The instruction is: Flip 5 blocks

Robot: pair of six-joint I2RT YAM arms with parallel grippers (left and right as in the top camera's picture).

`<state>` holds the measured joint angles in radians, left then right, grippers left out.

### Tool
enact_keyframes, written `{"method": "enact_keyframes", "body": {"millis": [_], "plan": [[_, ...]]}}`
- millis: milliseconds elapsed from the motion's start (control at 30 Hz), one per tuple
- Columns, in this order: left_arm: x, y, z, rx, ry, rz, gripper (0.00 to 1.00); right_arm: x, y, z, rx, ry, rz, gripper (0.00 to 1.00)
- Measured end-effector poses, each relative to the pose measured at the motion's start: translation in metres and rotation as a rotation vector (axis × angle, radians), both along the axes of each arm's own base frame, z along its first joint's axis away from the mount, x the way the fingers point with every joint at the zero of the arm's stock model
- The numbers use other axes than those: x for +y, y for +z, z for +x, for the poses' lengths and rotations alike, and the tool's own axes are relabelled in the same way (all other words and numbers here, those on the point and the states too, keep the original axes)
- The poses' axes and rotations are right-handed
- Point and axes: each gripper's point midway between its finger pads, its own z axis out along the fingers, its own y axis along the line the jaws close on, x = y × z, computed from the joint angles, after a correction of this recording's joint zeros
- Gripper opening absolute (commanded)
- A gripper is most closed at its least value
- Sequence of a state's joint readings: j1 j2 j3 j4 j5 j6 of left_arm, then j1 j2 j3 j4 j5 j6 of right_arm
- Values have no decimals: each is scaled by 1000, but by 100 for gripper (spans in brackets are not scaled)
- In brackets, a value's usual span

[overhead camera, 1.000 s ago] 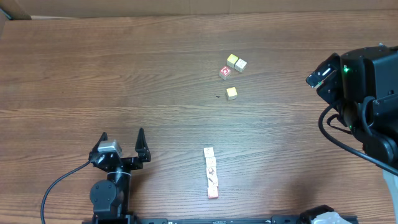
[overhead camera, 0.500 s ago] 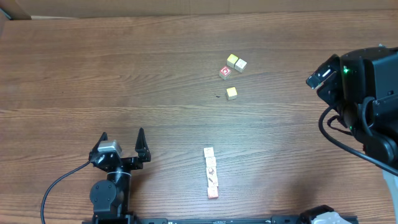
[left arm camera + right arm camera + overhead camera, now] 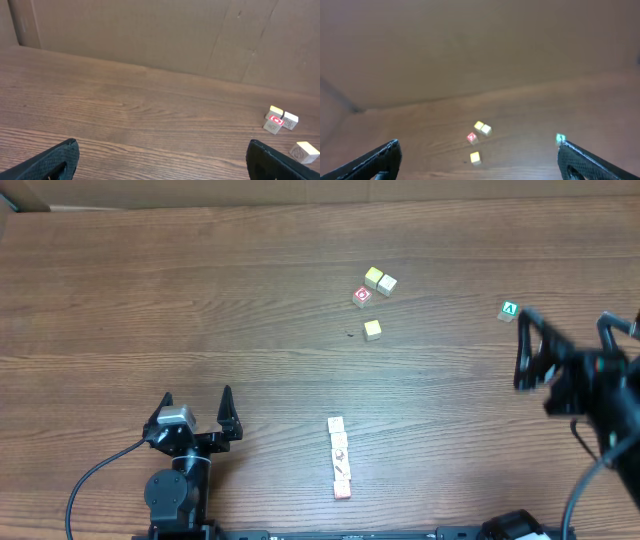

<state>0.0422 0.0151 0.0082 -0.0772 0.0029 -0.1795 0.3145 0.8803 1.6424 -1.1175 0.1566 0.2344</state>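
The blocks (image 3: 340, 458) are several tiny pale cubes with small red and pink marks, lined up in a short column near the table's front edge, at its middle. Neither wrist view shows them. My left gripper (image 3: 196, 395) stands open to their left, well apart from them, its fingers (image 3: 55, 162) wide with only bare wood between them. My right gripper (image 3: 562, 330) hangs open at the far right, far from the column. In the right wrist view my right gripper (image 3: 480, 162) has nothing between its fingers.
A loose group lies at the back middle: a yellow-topped cube touching a white-topped one, a cube with a red ring mark (image 3: 362, 296) and a single yellow-topped cube (image 3: 372, 329). A green cube with a white "A" (image 3: 510, 310) sits just beside my right gripper's finger. A cardboard wall (image 3: 150, 35) bounds the table's far side.
My right gripper has risen and turned. Its open fingers now show over the table, and the green cube it covered is uncovered. The left arm and all cubes have not moved.
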Motion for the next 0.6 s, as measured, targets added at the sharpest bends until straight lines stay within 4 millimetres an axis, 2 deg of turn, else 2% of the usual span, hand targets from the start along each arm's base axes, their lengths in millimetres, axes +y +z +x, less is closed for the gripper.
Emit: {"method": "enact_keyframes", "body": {"millis": [67, 200, 400, 467, 500, 600], "plan": [[0, 0, 0, 0, 0, 0, 100, 5, -4, -11, -62, 69, -46, 100], [0, 0, 0, 1, 0, 0, 100, 14, -29, -22, -154, 155, -99, 100], [0, 0, 0, 0, 0, 0, 100, 26, -82, -26, -280, 228, -105, 100], [0, 0, 0, 0, 0, 0, 100, 29, -100, -25, -326, 243, -100, 100], [0, 0, 0, 1, 0, 0, 100, 31, -117, -23, -339, 253, -100, 100], [0, 0, 0, 2, 0, 0, 100, 35, -142, -16, -405, 266, -93, 100]]}}
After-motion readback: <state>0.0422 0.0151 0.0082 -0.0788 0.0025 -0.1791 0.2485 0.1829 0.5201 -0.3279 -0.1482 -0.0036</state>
